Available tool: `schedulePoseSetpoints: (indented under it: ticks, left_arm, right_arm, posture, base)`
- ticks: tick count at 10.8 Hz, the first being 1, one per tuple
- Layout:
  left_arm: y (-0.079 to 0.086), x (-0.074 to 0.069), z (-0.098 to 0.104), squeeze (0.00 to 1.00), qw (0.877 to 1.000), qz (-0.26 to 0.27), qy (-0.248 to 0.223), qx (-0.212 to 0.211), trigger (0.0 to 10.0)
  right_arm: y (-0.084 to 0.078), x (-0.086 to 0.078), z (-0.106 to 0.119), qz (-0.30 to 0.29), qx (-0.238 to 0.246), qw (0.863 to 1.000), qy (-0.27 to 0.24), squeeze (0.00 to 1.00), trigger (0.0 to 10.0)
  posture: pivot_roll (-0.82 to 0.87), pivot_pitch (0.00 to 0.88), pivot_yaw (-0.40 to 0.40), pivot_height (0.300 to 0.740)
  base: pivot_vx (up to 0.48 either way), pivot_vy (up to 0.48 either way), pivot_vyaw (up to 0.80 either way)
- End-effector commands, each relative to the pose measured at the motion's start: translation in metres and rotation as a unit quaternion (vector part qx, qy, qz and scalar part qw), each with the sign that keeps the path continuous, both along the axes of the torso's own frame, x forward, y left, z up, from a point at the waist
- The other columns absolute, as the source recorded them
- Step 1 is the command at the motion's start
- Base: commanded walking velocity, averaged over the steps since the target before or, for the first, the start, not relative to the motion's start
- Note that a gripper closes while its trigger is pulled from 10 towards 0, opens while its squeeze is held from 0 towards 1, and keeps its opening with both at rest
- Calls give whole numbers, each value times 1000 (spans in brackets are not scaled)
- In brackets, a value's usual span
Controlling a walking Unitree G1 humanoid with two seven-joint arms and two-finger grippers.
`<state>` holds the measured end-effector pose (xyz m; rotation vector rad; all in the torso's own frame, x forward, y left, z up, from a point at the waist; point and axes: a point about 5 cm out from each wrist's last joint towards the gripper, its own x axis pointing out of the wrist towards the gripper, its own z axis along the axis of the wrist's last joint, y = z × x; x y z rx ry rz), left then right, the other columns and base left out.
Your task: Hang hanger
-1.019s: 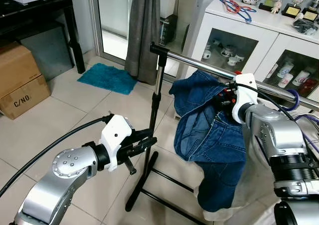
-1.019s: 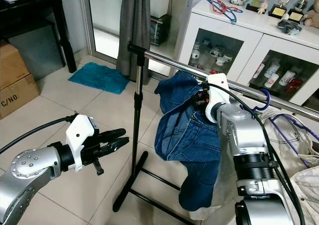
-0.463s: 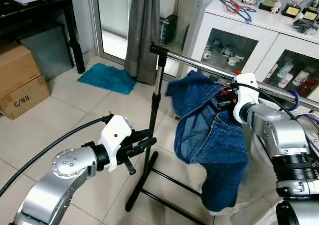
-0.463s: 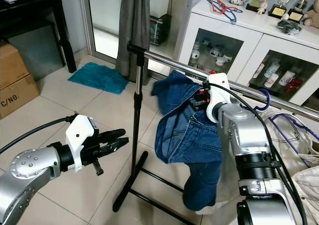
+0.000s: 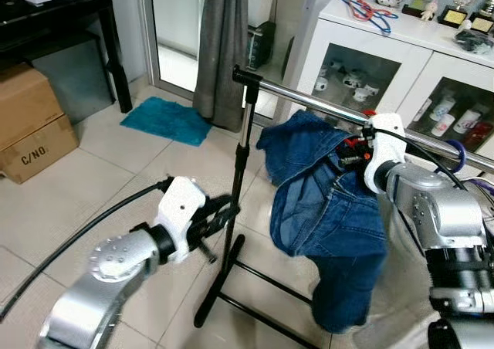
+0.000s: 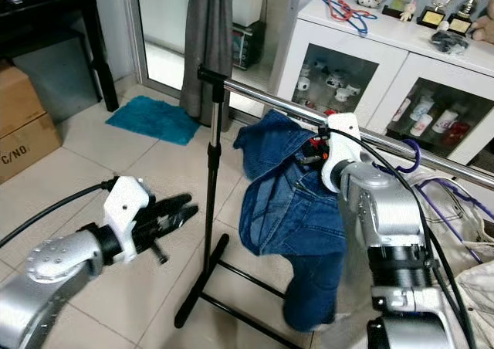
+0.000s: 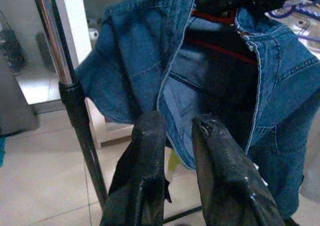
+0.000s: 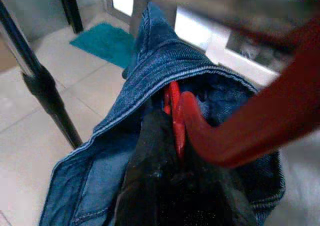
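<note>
Since a second ago, the right end effector point(image 8: 175, 186) has been raised closer to the chrome rail point(image 5: 309, 100), clamped on the red hanger point(image 8: 240, 131) carrying the denim garment point(image 5: 328, 210). The left end effector point(image 7: 172, 136), slightly parted and empty, has turned slightly. The hook should be lifted clear over the rail, then lowered squarely before release.

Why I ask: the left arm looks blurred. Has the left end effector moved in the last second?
Yes. The left end effector has turned slightly; its fingers now nearly overlap the rack's black upright post.
</note>
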<state>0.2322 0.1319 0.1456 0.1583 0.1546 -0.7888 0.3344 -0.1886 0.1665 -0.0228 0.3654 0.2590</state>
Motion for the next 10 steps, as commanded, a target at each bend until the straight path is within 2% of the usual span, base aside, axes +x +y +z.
schedulePoseSetpoints:
  ticks: [1, 4, 5, 6, 8, 10]
  left_arm:
    - [-2, -1, 3, 0, 1000, 4, -14, 1, 10000]
    - [-6, 2, 4, 0, 998, 56, -23, -20, 10000]
    - [-7, 2, 3, 0, 998, 54, -22, -22, 10000]
    - [-7, 2, 2, 0, 998, 57, -18, -23, 10000]
    - [-3, 3, 2, 0, 998, 64, -10, -20, 10000]
    - [1, 1, -1, 0, 998, 67, -9, -17, 10000]
  right_arm:
    - [-4, -3, 12, -6, 7, 1000, -29, 0, 0]
    - [7, -23, 22, 22, 37, 998, -36, 0, 0]
    - [14, -37, 17, 43, 33, 998, -22, 0, 0]
    - [17, -44, 12, 50, 36, 998, -12, 0, 0]
    - [31, -58, 3, 42, 56, 998, 9, 0, 0]
    - [34, -69, -11, 33, 53, 998, 23, 0, 0]
  posture:
    - [76, 0, -142, 740]
    - [62, 0, -126, 740]
    - [65, 0, -135, 740]
    - [69, 0, -139, 740]
    - [51, 0, -124, 740]
    - [69, 0, -134, 740]
  base:
    - [0, 0, 0]
    - [0, 0, 0]
    - [0, 0, 0]
    - [0, 0, 0]
    - [0, 0, 0]
    - [0, 0, 0]
